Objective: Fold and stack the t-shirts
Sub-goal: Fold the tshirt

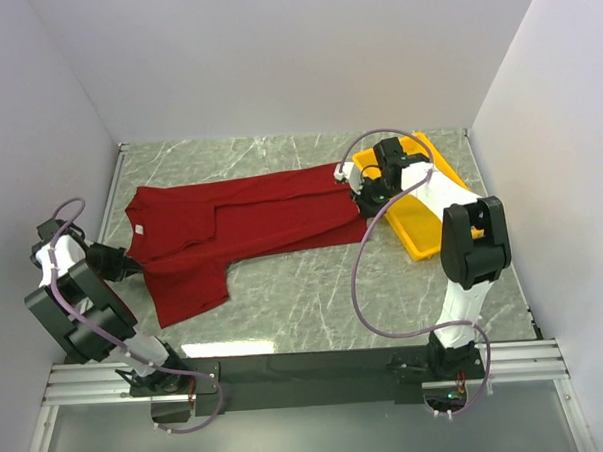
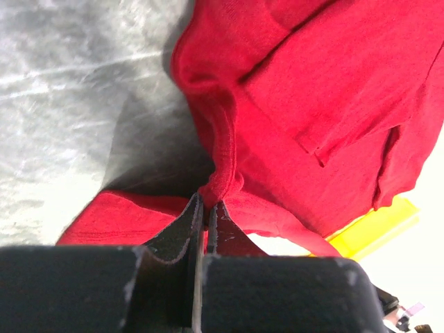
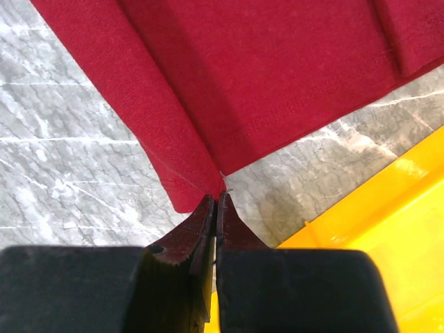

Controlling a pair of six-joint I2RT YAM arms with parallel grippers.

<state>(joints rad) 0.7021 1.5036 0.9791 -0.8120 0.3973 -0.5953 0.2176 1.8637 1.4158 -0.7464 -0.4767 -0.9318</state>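
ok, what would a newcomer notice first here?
A dark red t-shirt sprawls across the marble table, partly folded. It is pinched at both ends: left gripper shut on its left edge, right gripper shut on a corner beside the yellow tray at right.

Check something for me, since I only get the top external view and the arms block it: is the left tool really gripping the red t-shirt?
Observer: Yes. In the left wrist view the left tool is shut on a bunched ridge of the t-shirt.
Operator: And the right one?
Observer: The right wrist view shows the right tool shut on a corner of the hem.
Operator: Is the cloth touching the tray there?
Observer: No. A strip of bare table separates the hem from the yellow tray.
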